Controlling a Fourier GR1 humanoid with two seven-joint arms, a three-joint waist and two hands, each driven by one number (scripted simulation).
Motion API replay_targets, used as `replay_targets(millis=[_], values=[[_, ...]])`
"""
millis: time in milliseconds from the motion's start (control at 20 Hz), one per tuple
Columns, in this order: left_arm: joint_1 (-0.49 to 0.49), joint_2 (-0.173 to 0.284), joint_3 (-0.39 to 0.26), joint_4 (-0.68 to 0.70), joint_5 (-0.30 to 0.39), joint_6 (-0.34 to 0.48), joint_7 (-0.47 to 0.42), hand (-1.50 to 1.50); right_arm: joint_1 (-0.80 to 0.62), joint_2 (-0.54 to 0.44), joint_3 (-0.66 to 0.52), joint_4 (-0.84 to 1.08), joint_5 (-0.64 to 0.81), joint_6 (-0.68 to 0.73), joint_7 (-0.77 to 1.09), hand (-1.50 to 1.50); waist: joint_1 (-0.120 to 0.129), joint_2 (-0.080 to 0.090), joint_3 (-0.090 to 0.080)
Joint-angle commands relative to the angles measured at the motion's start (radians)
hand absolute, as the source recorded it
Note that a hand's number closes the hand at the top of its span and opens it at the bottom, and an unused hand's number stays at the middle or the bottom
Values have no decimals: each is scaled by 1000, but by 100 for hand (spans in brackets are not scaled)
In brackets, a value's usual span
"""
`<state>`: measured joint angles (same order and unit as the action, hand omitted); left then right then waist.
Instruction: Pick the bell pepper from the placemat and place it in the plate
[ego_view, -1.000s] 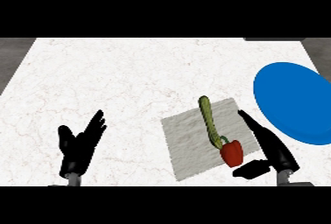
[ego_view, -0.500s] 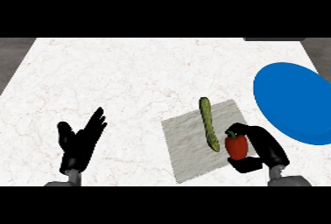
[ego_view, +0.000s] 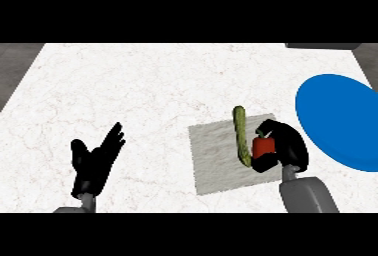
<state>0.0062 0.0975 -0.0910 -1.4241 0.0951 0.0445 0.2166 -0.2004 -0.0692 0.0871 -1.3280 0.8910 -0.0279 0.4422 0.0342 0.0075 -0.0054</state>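
At lower right of the frame, the right hand (ego_view: 286, 147) has closed further around the red bell pepper (ego_view: 263, 146) than half a second ago, over the grey placemat (ego_view: 218, 160) beside a green cucumber (ego_view: 241, 135). The white marbled surface (ego_view: 148, 90) carries a blue plate (ego_view: 336, 120) at right. The left hand (ego_view: 94, 160) rests open, lower left.

- A white marbled counter (ego_view: 162, 85) with faint reddish veins fills most of the head view.
- A long, thin green vegetable (ego_view: 240, 134), perhaps a cucumber, lies toward the counter's right side, well in from its near edge. It runs lengthwise from far to near, its near end curving slightly to the right.
- A dark grey strip (ego_view: 16, 70) shows beyond the counter's left edge.
- A dark grey object (ego_view: 323, 45) sits at the counter's far right corner, mostly cut off.
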Motion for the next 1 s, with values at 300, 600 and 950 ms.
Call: replay_targets(millis=[300,600,950], values=[[-28,-9,-29,15,-12,-19,-4,0,-421,67,-76,132,475,-369,573,150,58,11,-1],[-49,-4,-19,2,-2,-19,29,0,-565,69,-101,263,705,-538,835,150,52,12,4],[-41,-14,-9,3,6,-11,23,0,-582,69,-222,278,812,-716,910,150,23,8,6]])
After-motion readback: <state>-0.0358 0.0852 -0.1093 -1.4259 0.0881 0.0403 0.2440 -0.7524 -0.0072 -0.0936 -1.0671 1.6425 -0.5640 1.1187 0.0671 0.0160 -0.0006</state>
